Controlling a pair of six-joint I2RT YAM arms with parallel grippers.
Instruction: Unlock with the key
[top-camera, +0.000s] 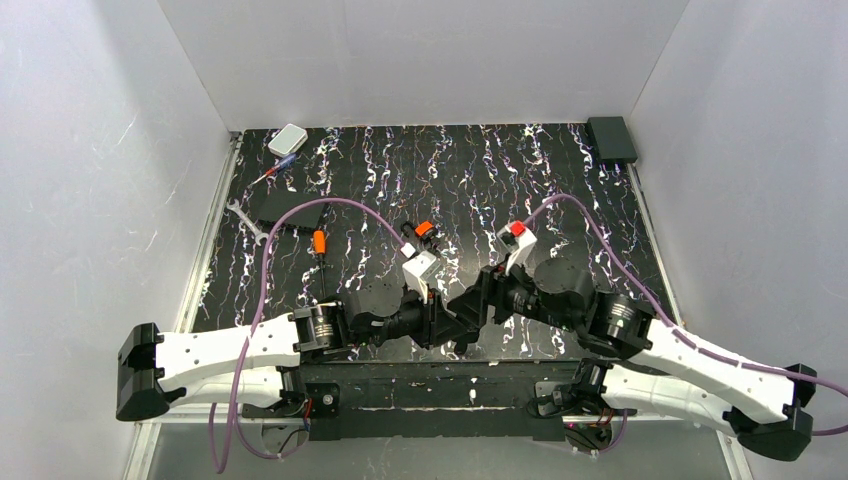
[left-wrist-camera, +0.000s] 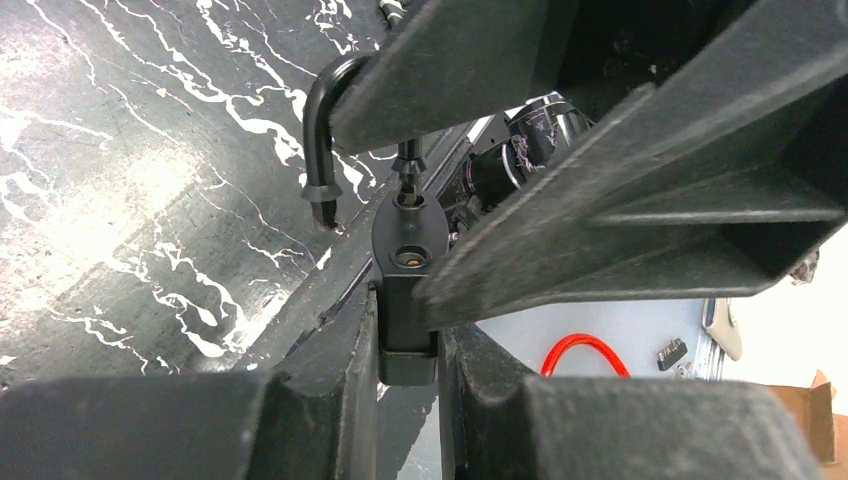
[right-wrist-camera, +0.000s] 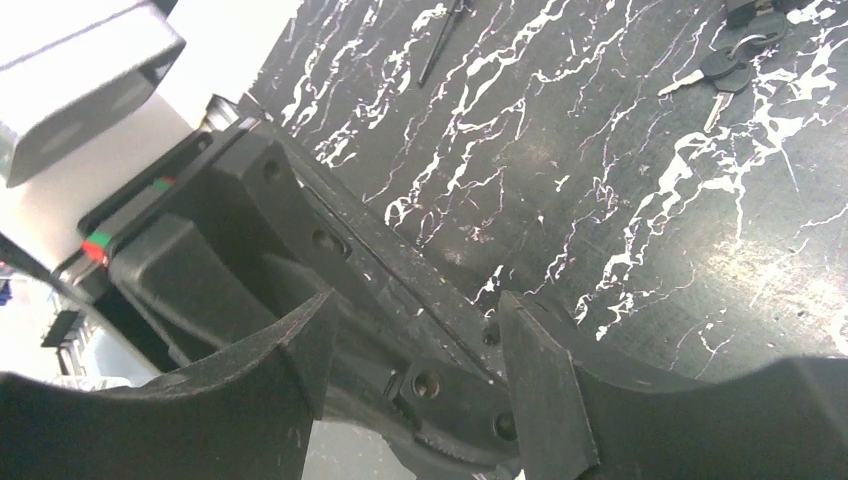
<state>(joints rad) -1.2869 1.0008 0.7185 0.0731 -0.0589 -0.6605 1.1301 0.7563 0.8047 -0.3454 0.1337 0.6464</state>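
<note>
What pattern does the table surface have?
The table is black with white streaks; best in top external view.

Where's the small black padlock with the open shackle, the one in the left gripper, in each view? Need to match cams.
Left wrist: picture centre, the small black padlock clamped in the left gripper, open shackle pointing up.
Top external: cannot be made out.
Right wrist: not in view; only loose black-headed keys lie at upper right.
Shared landmark: the black white-veined tabletop, in all three.
</note>
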